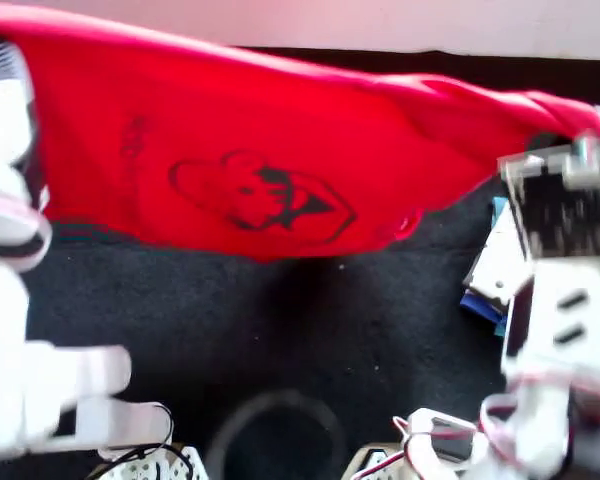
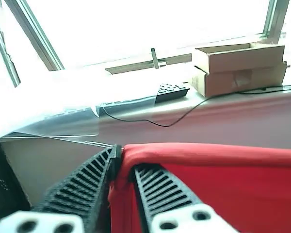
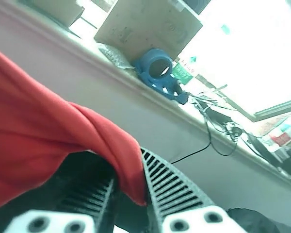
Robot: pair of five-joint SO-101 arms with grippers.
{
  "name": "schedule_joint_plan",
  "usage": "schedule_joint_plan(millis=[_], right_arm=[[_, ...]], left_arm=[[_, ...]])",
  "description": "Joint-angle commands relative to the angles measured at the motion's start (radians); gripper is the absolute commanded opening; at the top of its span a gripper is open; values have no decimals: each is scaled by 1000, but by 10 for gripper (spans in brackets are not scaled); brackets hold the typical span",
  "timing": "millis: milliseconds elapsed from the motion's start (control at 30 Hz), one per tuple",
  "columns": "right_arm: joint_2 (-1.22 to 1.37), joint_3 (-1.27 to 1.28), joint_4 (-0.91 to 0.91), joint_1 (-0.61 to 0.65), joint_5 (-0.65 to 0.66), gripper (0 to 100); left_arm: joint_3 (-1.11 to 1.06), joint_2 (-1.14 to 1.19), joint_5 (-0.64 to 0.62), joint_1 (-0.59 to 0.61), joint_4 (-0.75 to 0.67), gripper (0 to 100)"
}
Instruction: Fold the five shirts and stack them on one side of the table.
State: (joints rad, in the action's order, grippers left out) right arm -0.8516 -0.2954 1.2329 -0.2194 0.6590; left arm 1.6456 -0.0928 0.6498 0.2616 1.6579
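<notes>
A red shirt (image 1: pixel 250 150) with a dark printed emblem hangs stretched in the air across the back of the table, held up at both ends. My left gripper (image 2: pixel 122 167) is shut on the shirt's edge (image 2: pixel 223 184), the red cloth pinched between its black ribbed fingers (image 2: pixel 157 191). My right gripper (image 3: pixel 128 187) is shut on a twisted corner of the same shirt (image 3: pixel 43 141). In the high view the white arms stand at the left edge (image 1: pixel 5 200) and the right edge (image 1: pixel 565 200), one at each end of the cloth.
The black table mat (image 1: pixel 280 340) lies under the hanging shirt. Folded white and blue cloth (image 1: pixel 495 265) sits at the right side of the table. A windowsill with cardboard boxes (image 2: pixel 237 68) and cables runs behind.
</notes>
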Motion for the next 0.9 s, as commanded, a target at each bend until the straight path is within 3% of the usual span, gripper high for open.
schedule_joint_plan(millis=[0,233,467,567,733,867], right_arm=[[-62,-50,-10,-35,51,8],[-165,-50,-203,-38,60,8],[-163,24,-213,-35,63,8],[-140,148,-216,-27,63,8],[-81,357,-216,145,121,8],[-21,516,-240,262,166,8]], left_arm=[[18,-70,14,45,11,7],[16,-153,14,67,11,7],[-21,-162,12,65,117,7],[-186,-170,14,65,117,7],[-558,-165,25,65,117,7],[-897,-160,180,51,101,7]])
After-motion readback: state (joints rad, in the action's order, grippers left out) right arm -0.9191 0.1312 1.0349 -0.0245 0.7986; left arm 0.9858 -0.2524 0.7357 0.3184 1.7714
